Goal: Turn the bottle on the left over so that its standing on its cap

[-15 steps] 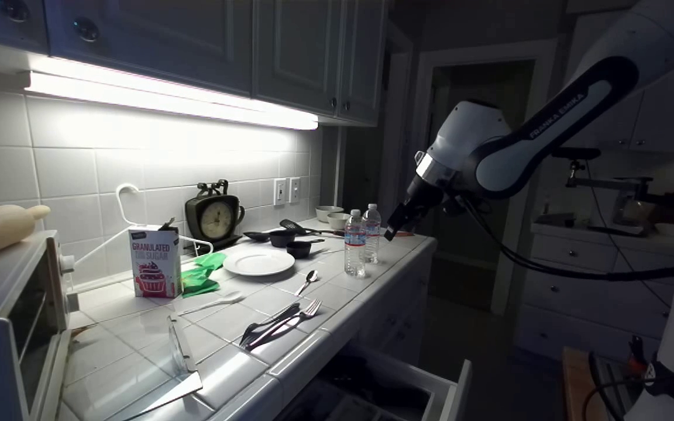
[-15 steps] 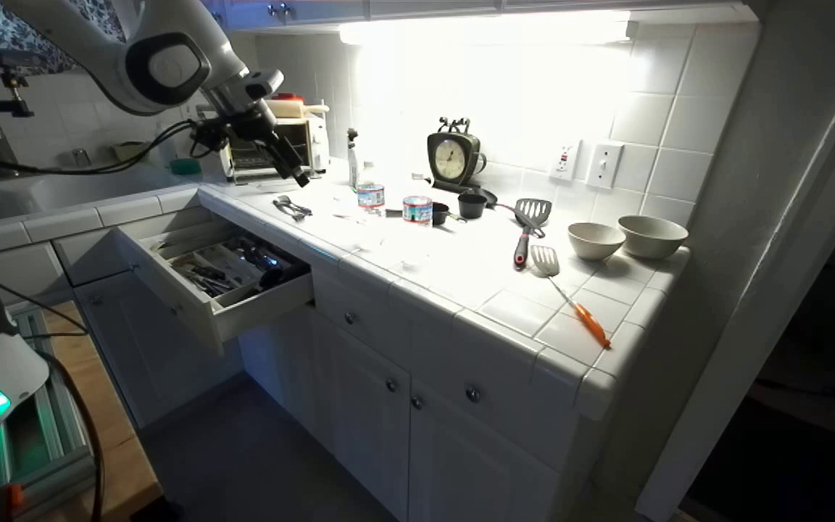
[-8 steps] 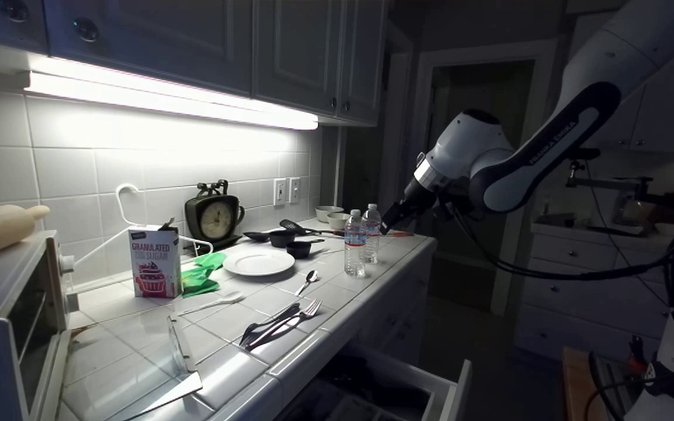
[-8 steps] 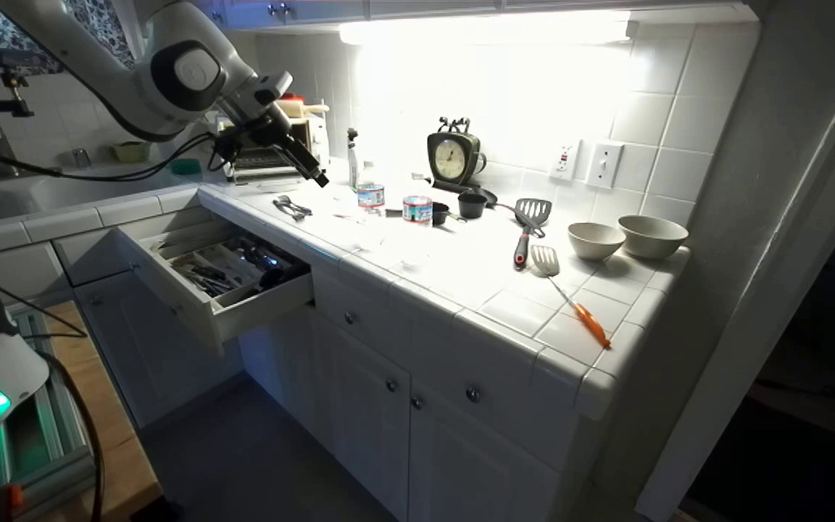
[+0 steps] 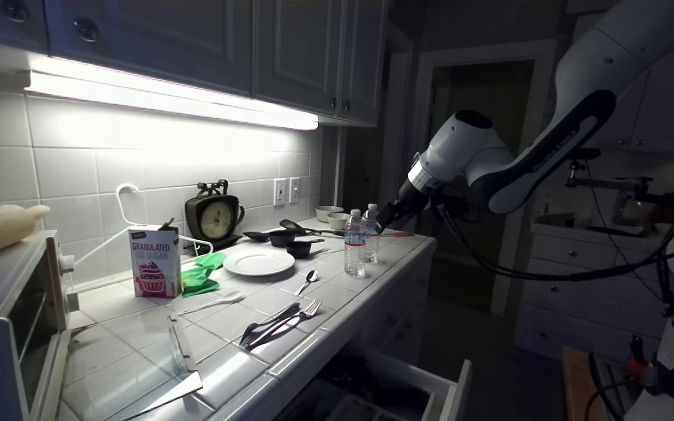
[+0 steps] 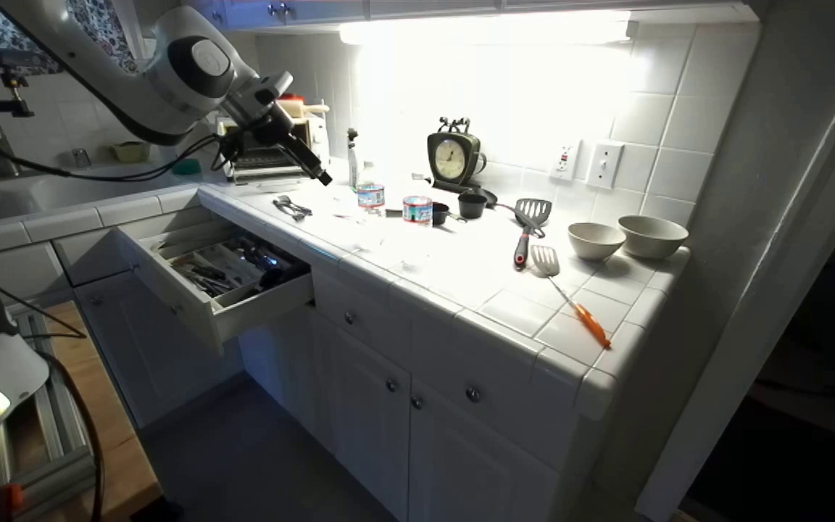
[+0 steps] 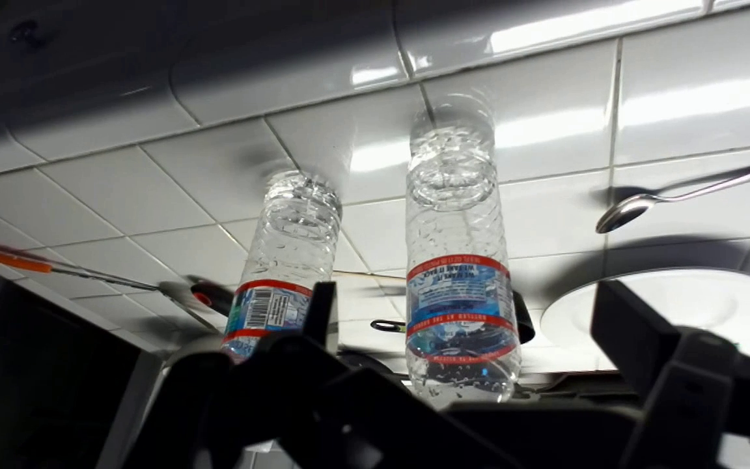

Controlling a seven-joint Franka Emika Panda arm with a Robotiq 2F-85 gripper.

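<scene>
Fingers (image 7: 634,332): spread wide apart, with nothing gripped between them.
Left bottle (image 5: 355,245): stood upright on the tiled counter (image 6: 519,312), its cap (image 5: 356,213) uppermost; framed between the fingers in the upside-down wrist view, but separated from the gripper (image 6: 325,178) by a gap in an exterior view.
Right bottle (image 5: 371,241): also stood upright, just beside it, a gap left between the two.
Spoon (image 5: 311,276): laid near the left bottle.
Plate (image 5: 258,263): set flat near the spoon, beside two black cups (image 5: 298,249).
Dark clock (image 5: 215,217): placed near the tiled wall (image 6: 642,119).
Sugar carton (image 5: 156,263): stood well apart from both bottles.
</scene>
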